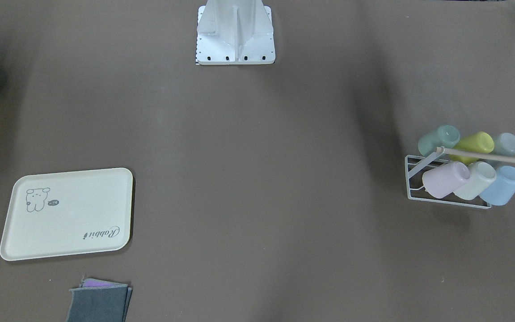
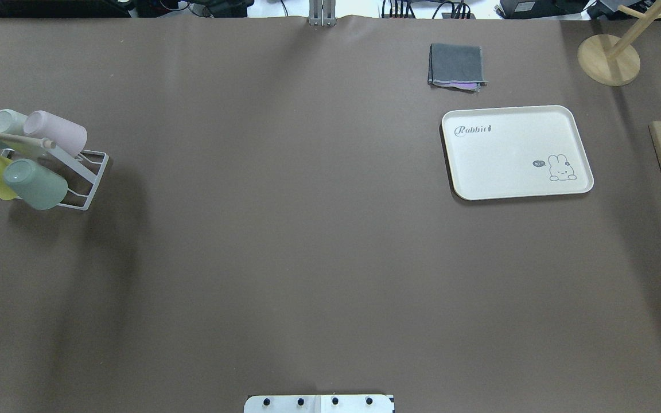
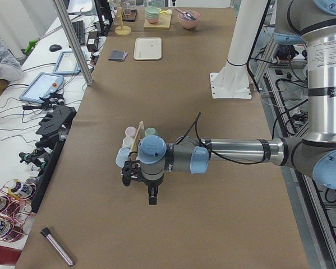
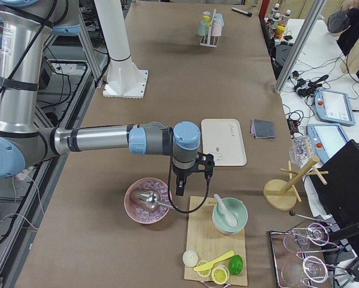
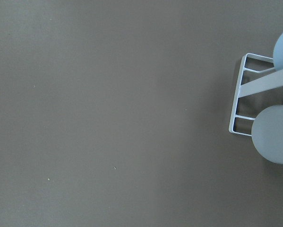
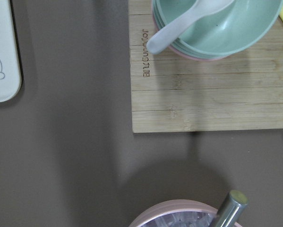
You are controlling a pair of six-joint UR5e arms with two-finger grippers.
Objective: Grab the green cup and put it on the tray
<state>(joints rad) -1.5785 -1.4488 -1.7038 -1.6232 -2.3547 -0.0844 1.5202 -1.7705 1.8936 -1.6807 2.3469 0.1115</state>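
The green cup (image 1: 438, 138) lies tilted on a white wire rack (image 1: 411, 179) with several other pastel cups; it also shows in the overhead view (image 2: 37, 184). The cream tray (image 2: 517, 152) with the "Rabbit" print lies bare across the table (image 1: 67, 214). Neither gripper shows in the overhead or front views. My left gripper (image 3: 151, 200) hangs over the table just beside the rack. My right gripper (image 4: 180, 191) hangs beyond the tray's end, between a pink bowl (image 4: 148, 201) and a wooden board (image 4: 215, 240). I cannot tell whether either is open or shut.
A yellow-green cup (image 1: 474, 145), a grey-blue cup (image 1: 505, 144), and pink, pale and blue cups share the rack. A folded grey cloth (image 2: 457, 66) lies beside the tray. The board (image 6: 202, 94) carries a green bowl with a spoon (image 6: 217, 23). A wooden stand (image 2: 609, 57) is nearby.
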